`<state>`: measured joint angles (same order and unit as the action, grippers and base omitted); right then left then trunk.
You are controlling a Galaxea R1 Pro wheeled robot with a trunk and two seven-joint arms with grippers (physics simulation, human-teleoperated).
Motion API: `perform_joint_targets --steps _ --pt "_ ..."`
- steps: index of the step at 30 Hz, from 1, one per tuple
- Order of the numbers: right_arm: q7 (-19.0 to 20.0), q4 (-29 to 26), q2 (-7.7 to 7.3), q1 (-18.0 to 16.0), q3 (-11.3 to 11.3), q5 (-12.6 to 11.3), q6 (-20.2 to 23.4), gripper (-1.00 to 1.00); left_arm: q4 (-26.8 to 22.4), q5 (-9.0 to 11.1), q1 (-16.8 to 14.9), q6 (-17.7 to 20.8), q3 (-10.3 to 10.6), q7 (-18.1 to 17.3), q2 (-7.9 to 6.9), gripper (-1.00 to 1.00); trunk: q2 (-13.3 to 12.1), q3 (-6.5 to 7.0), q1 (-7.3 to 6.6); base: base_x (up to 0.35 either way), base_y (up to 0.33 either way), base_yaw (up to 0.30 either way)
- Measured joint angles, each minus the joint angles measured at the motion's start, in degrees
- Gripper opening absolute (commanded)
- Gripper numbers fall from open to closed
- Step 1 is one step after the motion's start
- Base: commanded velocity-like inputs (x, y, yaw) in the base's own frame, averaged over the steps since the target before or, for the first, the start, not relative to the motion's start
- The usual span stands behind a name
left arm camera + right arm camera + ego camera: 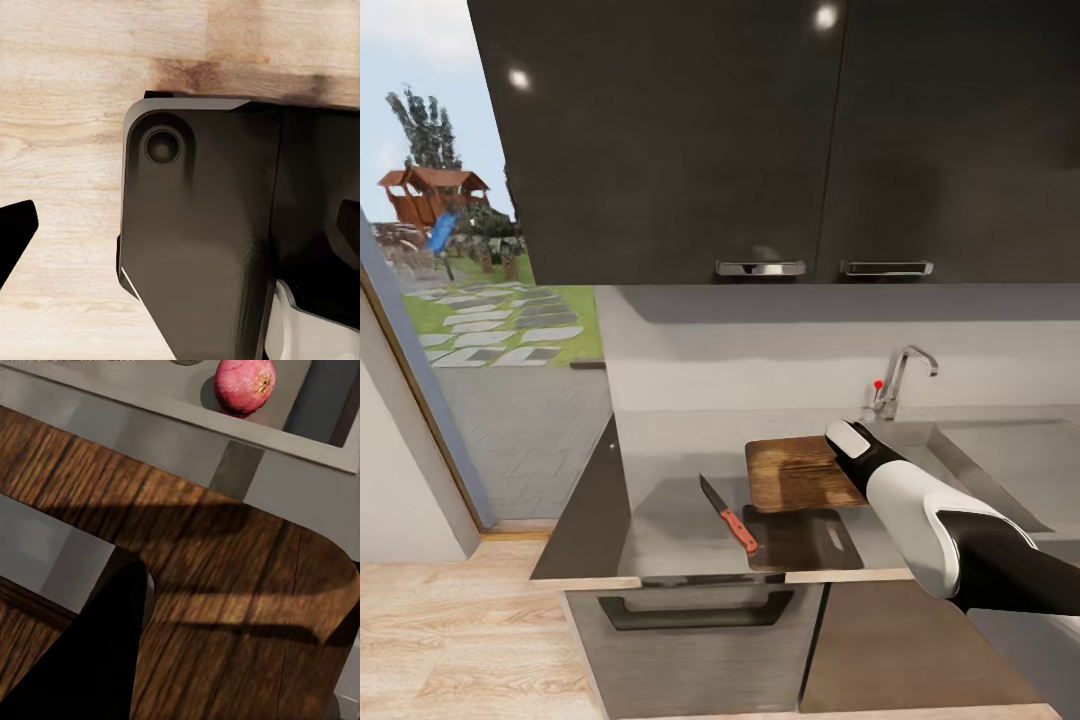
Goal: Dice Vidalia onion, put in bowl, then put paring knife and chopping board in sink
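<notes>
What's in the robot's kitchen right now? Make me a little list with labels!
chopping board: brown wood, lying on the countertop, left of the sink
paring knife: red-orange handle, flat on the countertop beside the board
onion: reddish and round, sitting in the sink
faucet: chrome, with a red knob, behind the sink
right arm: reaching over the board's right edge
right fingers: dark shape above the board; open or shut unclear
cupboards: dark, overhead

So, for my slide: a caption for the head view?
Right arm reaches over chopping board; paring knife lies beside it.
</notes>
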<state>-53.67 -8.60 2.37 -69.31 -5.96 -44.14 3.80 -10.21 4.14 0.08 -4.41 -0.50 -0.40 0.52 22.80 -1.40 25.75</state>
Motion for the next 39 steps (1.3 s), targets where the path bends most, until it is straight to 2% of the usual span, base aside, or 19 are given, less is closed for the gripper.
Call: perform_joint_targets --steps 27,34,39 --pt "0.08 1.32 -0.13 0.09 -0.07 -0.06 -0.15 -1.00 0.01 0.04 0.00 0.00 0.00 0.00 0.00 1.00 0.00 -2.18 -0.01 0.032 0.020 0.000" --pt "0.26 1.32 -0.89 0.11 -0.05 -0.12 -0.15 -1.00 0.05 0.02 0.00 0.01 0.00 0.00 0.00 1.00 0.00 -2.81 0.00 0.042 0.014 0.000" --pt "0.29 1.33 -1.00 0.11 -0.07 -0.22 -0.15 -1.00 0.18 0.00 0.00 0.01 0.00 0.00 0.00 1.00 0.01 -3.27 -0.02 0.233 0.001 0.000"
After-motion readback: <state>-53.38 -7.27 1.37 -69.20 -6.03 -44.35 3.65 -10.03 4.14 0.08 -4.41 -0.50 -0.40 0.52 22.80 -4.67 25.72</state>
